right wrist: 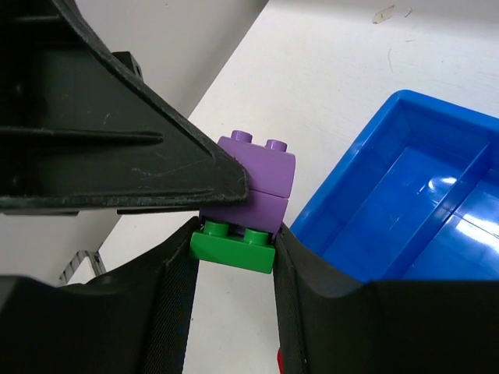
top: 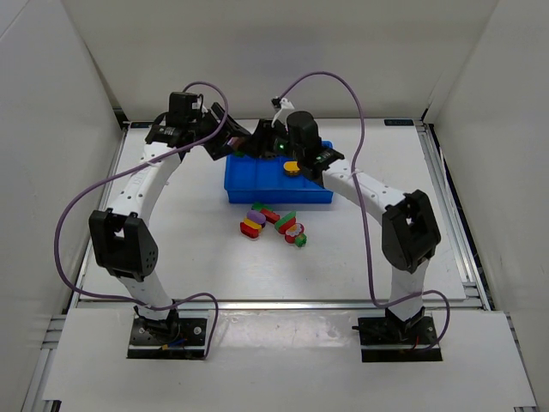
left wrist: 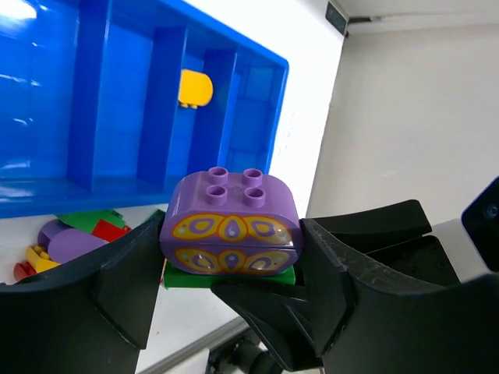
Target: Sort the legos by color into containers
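White counter, boxed in by white panels. Bears blue tray toward the far side, compartments side by side.

Left gripper: sits at the tray's far left corner, outside the tray. Jaws closed partway on purple piece, gripping its two rounded ends, studs up.

Right gripper: meets the left gripper at the same tray corner. Jaws closed partway on green piece, one finger on each side.

Green piece: sits directly under the purple piece, touching it, beside the tray rim and not over a compartment.

Yellow piece: lies inside one tray compartment.

Loose pieces: red, yellow, green and purple, clustered on the counter just in front of the tray's near wall.
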Tool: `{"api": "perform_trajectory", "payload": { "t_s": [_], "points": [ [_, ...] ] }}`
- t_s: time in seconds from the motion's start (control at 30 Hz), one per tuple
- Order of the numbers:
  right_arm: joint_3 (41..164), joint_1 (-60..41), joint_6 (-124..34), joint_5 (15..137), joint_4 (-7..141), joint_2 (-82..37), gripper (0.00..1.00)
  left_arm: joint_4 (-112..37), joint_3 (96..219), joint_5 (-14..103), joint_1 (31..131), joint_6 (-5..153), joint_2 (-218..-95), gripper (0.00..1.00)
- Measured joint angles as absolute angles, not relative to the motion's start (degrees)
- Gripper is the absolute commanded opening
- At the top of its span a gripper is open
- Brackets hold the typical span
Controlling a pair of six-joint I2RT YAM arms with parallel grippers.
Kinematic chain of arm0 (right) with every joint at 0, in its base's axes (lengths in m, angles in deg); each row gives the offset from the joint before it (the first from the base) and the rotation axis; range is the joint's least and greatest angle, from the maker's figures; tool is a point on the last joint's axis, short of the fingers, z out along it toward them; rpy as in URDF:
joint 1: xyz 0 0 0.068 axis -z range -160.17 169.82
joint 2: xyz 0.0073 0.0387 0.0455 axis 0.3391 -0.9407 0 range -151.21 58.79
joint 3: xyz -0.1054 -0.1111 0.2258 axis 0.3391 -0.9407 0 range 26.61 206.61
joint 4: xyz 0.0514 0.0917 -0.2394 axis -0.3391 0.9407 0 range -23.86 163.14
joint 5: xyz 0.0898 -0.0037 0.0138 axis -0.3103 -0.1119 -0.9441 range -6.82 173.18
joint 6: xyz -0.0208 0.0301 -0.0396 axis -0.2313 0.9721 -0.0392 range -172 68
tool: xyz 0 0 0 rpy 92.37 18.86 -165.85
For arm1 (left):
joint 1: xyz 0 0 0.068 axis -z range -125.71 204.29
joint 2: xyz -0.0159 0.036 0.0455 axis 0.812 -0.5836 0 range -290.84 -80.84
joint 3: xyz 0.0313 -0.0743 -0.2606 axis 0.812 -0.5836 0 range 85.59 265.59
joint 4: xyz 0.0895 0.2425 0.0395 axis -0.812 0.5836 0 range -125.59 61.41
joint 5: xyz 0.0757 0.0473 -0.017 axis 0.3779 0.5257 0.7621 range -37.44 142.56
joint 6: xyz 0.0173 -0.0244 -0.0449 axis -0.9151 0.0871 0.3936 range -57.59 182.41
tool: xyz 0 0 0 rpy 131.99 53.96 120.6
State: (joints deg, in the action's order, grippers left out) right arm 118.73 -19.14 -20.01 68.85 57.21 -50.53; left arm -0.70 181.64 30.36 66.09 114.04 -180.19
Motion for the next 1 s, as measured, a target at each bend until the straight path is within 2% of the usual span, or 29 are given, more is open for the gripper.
{"api": "perform_trajectory", "payload": {
  "t_s": [0.5, 0.83, 1.0],
  "points": [
    [104.5, -18.5, -25.8, 66.1, 59.8, -37.4, 0.16, -3.7, 184.4, 35.4, 61.2, 111.5, -182.0, 0.1],
    [101.3, -0.7, -39.0, 69.1, 69.5, -32.3, 0.16, -3.8, 180.7, 32.4, 61.4, 101.6, -179.4, 0.1],
    [99.3, 2.5, -45.9, 69.2, 73.8, -32.5, 0.16, -3.3, 179.2, 30.8, 61.9, 96.7, -177.2, 0.1]
  ]
}}
